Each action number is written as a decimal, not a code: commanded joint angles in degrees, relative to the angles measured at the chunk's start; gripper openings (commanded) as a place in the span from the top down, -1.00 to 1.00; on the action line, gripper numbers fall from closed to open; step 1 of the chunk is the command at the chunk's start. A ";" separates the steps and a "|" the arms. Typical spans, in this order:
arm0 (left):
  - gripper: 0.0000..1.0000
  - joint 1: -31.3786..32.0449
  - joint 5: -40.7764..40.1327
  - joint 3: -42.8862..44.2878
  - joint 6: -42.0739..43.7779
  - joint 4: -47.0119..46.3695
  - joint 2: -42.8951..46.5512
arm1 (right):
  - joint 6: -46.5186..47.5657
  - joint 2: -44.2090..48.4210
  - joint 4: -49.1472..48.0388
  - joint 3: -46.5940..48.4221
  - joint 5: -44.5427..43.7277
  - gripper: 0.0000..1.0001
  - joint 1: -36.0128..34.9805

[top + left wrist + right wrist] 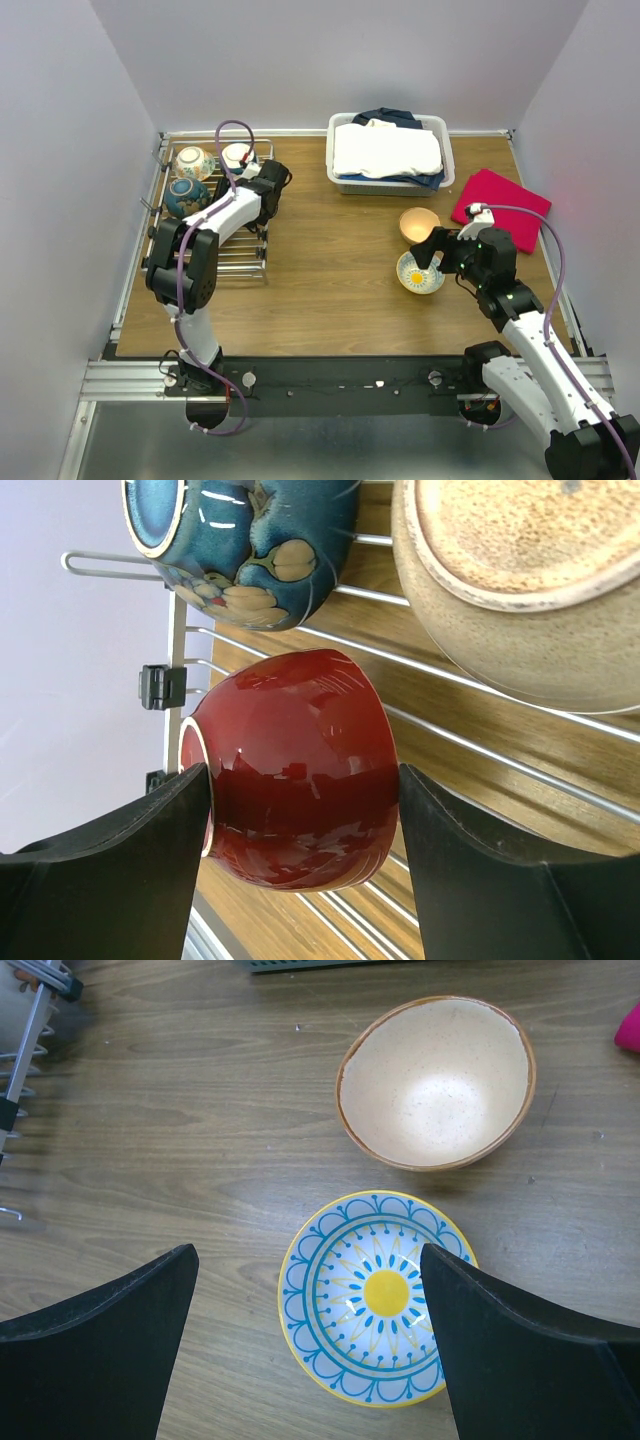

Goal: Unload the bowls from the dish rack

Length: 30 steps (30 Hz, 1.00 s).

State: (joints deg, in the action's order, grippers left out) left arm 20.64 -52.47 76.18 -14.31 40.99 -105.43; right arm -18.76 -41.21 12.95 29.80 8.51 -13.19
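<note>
The silver wire dish rack lies at the table's left. On it are a floral bowl, a white bowl and a dark blue bowl. My left gripper reaches over the rack. In the left wrist view its fingers press both sides of a red bowl turned on its side, beside the blue bowl and a speckled tan bowl. My right gripper hangs open above a blue-and-yellow patterned bowl on the table. A tan bowl stands just behind it.
A white basket full of folded clothes stands at the back centre. A red cloth lies at the right, close to the right arm. Walls close in the table on the left, back and right.
</note>
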 commanded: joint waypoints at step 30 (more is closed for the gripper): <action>0.31 2.38 0.27 -3.93 3.67 -3.37 1.90 | -3.39 -5.20 -8.12 -2.02 15.13 -1.00 -0.70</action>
State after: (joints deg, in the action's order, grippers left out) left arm 21.61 -46.41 74.98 -13.30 41.17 -100.09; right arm -22.48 -47.13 5.52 29.63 22.87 -13.45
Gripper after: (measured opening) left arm 0.774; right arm 0.998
